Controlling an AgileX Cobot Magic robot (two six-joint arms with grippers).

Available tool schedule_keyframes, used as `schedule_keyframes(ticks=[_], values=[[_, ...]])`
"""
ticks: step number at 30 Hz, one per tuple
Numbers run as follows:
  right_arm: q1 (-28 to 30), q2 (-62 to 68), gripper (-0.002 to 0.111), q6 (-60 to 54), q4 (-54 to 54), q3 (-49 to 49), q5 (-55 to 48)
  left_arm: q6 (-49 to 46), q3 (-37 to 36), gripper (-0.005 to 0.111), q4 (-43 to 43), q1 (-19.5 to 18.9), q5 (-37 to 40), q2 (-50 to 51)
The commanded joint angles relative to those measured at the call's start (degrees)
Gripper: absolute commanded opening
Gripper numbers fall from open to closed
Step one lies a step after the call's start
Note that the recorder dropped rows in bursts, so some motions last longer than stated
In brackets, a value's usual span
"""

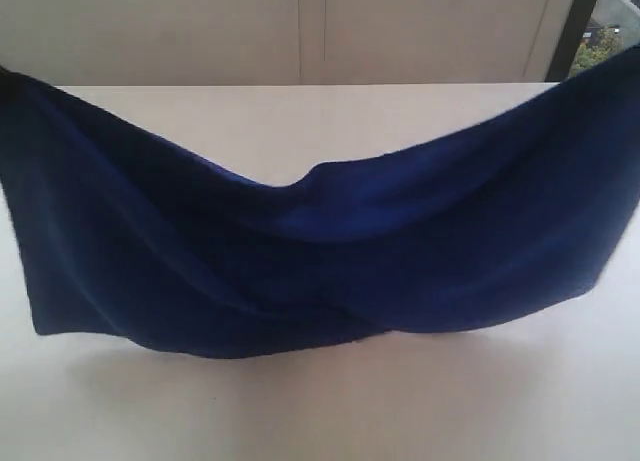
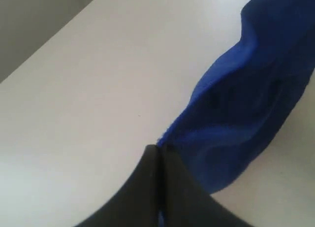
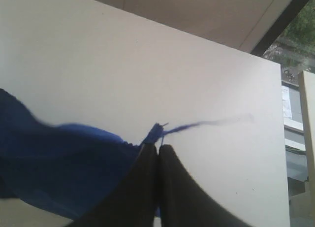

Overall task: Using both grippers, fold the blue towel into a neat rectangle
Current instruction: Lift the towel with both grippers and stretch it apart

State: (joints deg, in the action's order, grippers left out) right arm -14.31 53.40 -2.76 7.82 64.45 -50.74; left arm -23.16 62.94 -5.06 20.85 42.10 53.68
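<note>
The blue towel (image 1: 320, 251) hangs in the air across the whole exterior view, stretched between its two upper corners and sagging in the middle, its lower edge near the white table (image 1: 300, 411). Both grippers are outside that view. In the left wrist view my left gripper (image 2: 158, 149) is shut on a corner of the blue towel (image 2: 246, 104), which trails away from the jaws above the table. In the right wrist view my right gripper (image 3: 158, 147) is shut on another corner of the blue towel (image 3: 64, 163), with a loose blue thread (image 3: 206, 123) sticking out past the fingertips.
The table's far edge (image 1: 300, 84) meets a pale wall. A dark window frame (image 1: 580, 26) with greenery behind it stands at the back right. The table's right edge (image 3: 280, 138) shows in the right wrist view.
</note>
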Motion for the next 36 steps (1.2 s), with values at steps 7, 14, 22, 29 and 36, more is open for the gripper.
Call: schedule_keyframes(ticks=[7,14,22,29,36], values=[[0.7,-15.9,0.000,0.5,1.6,0.2,-9.8,6.8,0.1,0.000,7.3,-0.2,13.0,-14.8],[0.7,-21.6,0.000,7.1,7.0,0.2,-12.6,13.4,0.1,0.000,12.2,-0.2,14.6,-20.0],[0.7,-10.2,0.000,13.5,10.9,-6.5,-6.3,25.8,-7.6,0.000,18.9,-0.2,1.9,-10.0],[0.7,9.7,0.000,32.4,27.7,-13.8,7.7,36.6,-15.1,0.000,29.8,-0.2,-16.2,10.5],[1.6,30.9,0.000,47.5,43.1,-13.5,20.3,47.5,-15.2,0.000,37.8,-6.3,-37.4,30.3]])
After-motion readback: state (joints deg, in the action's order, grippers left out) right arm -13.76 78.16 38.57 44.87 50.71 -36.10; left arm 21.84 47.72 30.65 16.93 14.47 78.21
